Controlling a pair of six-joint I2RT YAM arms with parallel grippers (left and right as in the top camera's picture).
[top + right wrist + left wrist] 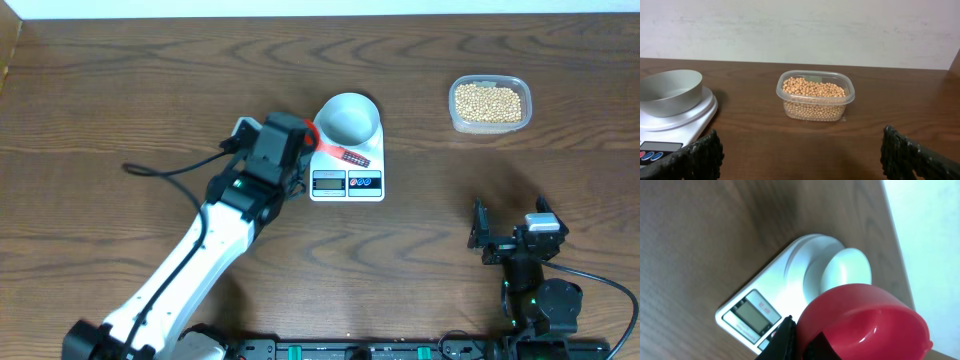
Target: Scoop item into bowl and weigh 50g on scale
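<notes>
The pale bowl (348, 118) (670, 90) (847, 270) stands on the white scale (347, 182) (765, 295) (695, 112), and no beans show in it. A clear plastic tub (456, 118) (850, 95) at the back right holds the tan beans (488, 102) (812, 89). My left gripper (305, 140) (800, 342) is shut on a red scoop (312, 133) (865, 320), right at the scale's left edge beside the bowl. The scoop's cup looks empty. My right gripper (512, 222) (802, 155) stands open low over the table at the front right, facing the tub with nothing between its fingers.
The left arm (200, 250) runs diagonally from the front left toward the scale, with a black cable (170, 168) trailing to its left. Bare wood lies between the scale and the tub. A pale wall edges the table's far side.
</notes>
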